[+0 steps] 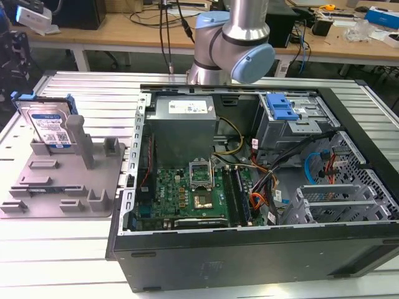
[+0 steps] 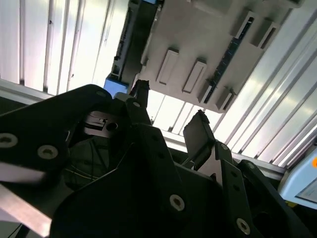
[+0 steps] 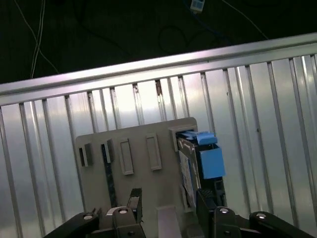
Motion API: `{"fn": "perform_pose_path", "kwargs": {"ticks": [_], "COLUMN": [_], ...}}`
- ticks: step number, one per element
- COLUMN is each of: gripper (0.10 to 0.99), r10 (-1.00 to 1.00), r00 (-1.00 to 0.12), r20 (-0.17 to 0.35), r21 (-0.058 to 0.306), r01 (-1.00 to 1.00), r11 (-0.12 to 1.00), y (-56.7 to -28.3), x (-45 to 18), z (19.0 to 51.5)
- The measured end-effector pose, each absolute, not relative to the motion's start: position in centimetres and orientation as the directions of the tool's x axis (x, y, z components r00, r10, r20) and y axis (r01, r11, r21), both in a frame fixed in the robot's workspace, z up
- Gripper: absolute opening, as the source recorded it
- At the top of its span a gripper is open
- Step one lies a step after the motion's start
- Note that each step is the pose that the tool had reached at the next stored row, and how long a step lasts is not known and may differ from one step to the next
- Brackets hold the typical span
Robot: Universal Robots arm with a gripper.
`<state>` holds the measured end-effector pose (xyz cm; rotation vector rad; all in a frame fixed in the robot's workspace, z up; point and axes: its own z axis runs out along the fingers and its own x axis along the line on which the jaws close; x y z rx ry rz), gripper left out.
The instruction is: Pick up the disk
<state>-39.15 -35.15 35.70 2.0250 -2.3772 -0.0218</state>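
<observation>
In the exterior view the disk [image 1: 51,128] stands on edge in a slot at the far corner of the grey tray [image 1: 62,187], near the edge of the ribbed metal table [image 1: 93,87] at the exterior view's left. A tall post [image 1: 81,140] on the tray covers part of its label. The open computer case [image 1: 249,180] sits just beside the tray, while bare table lies along the tray's other sides. The arm [image 1: 234,37] rises behind the case, its upper part cut off.

In the second wrist view the gripper [image 2: 170,104] is open, fingers spread with nothing between them, clear of the tray [image 2: 198,44]. The disk [image 2: 128,44] shows as a dark edge at the tray's corner, partly hidden by the gripper's body.

In the first wrist view the disk [image 3: 187,171] with its blue rail [image 3: 210,161] stands at the tray's [image 3: 138,148] side, with ribbed table running on to the table's edge [image 3: 148,69]. The fingertips [image 3: 133,197] point down toward the tray.
</observation>
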Motion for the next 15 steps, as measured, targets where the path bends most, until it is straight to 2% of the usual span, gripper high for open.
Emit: {"fn": "perform_pose_path", "kwargs": {"ticks": [10,15], "gripper": [0.557,0.557], "r10": [-0.991,-0.997], "r00": [-0.132,-0.075], "r20": [0.009,0.011], "r21": [0.012,0.011], "r01": [-0.991,-0.997], "r11": [0.133,0.075], "y": [-30.7,-30.4], "x": [-39.2,-40.2], "z": [35.5,34.9]}}
